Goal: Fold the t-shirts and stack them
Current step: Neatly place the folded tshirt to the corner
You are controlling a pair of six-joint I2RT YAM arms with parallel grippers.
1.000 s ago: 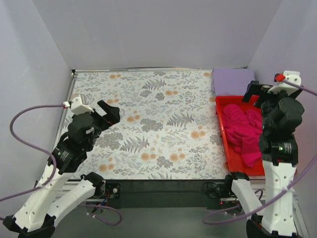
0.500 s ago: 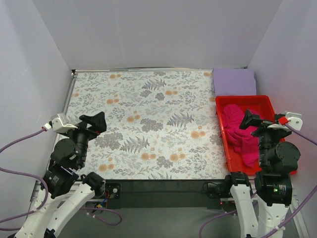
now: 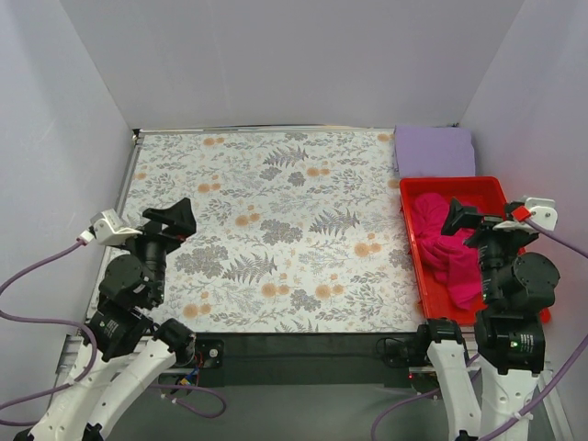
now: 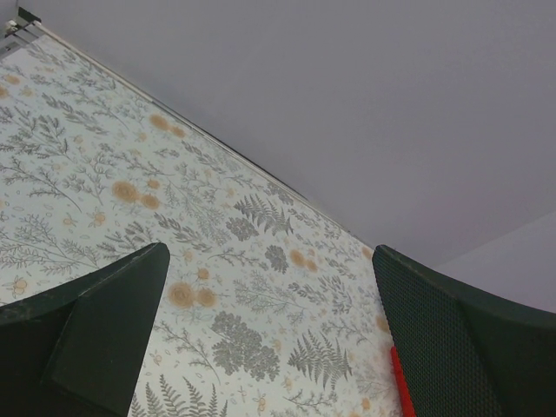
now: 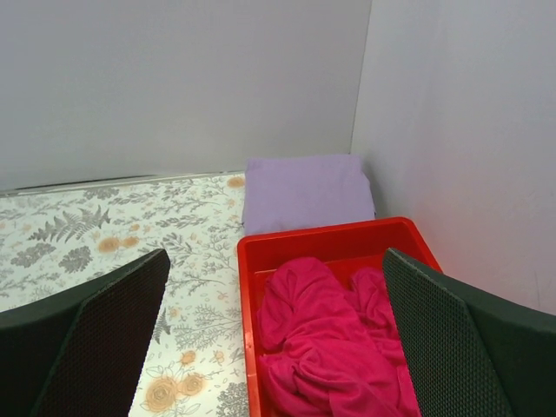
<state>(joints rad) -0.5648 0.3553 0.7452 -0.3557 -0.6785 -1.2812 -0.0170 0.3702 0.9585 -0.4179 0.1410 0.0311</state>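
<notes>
A lavender t-shirt (image 3: pixel 434 150) lies folded flat at the back right corner, and the right wrist view shows it (image 5: pixel 306 191) just behind the bin. A magenta t-shirt (image 3: pixel 446 243) is crumpled inside the red bin (image 3: pixel 409 248); it fills most of the bin (image 5: pixel 330 347) below my right fingers. My right gripper (image 3: pixel 470 219) hangs above the bin's near half, open and empty (image 5: pixel 274 261). My left gripper (image 3: pixel 175 219) is raised over the tablecloth's left edge, open with nothing between its fingers (image 4: pixel 269 261).
The grey-and-orange floral tablecloth (image 3: pixel 276 211) covers the table. White walls close it in on the left, back and right. The red bin's rim (image 5: pixel 321 236) stands along the right edge, and a sliver of it (image 4: pixel 401 387) shows in the left wrist view.
The left gripper has shifted slightly left over the cloth's left part, and the right has drawn back toward the near edge, from the bin's far end to its near half. Both stayed open.
</notes>
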